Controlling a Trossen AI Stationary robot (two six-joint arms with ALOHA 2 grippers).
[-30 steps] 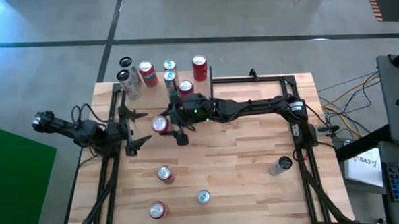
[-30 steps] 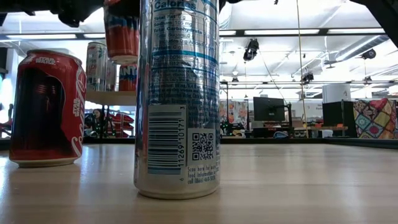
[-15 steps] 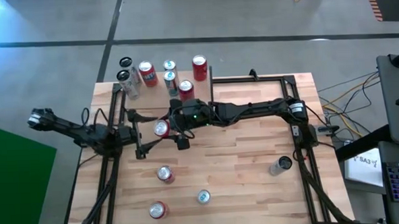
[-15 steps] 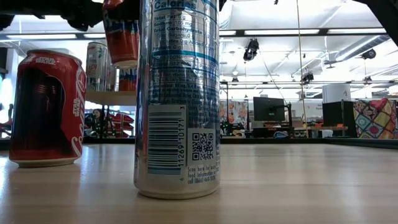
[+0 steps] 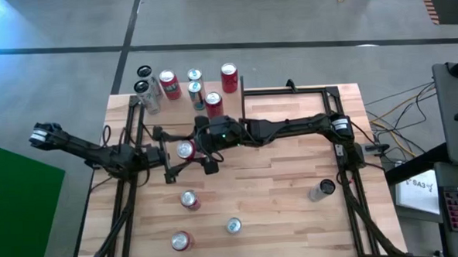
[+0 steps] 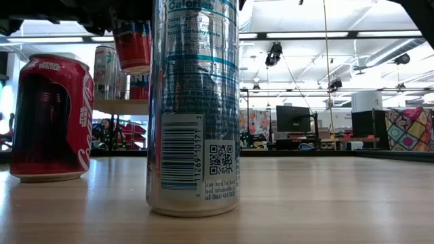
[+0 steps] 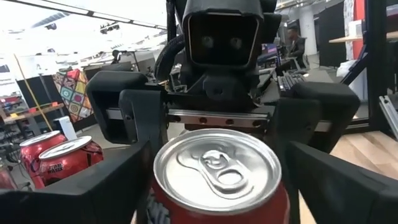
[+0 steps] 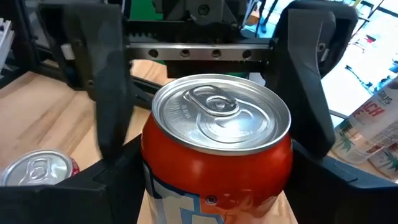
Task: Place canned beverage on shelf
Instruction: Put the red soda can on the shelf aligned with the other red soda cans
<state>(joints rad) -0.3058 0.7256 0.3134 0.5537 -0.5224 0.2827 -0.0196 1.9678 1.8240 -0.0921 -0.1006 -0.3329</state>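
The right gripper [image 5: 190,151] is pinching the red aluminium can [image 5: 185,149] aloft while the spread left gripper [image 5: 171,163] is straddling it for a handover.

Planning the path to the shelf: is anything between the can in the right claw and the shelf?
The red can hangs in the right claw, flanked by the open left claw. Cans already stand on the shelf; the nearest shelf can sits off the direct line.
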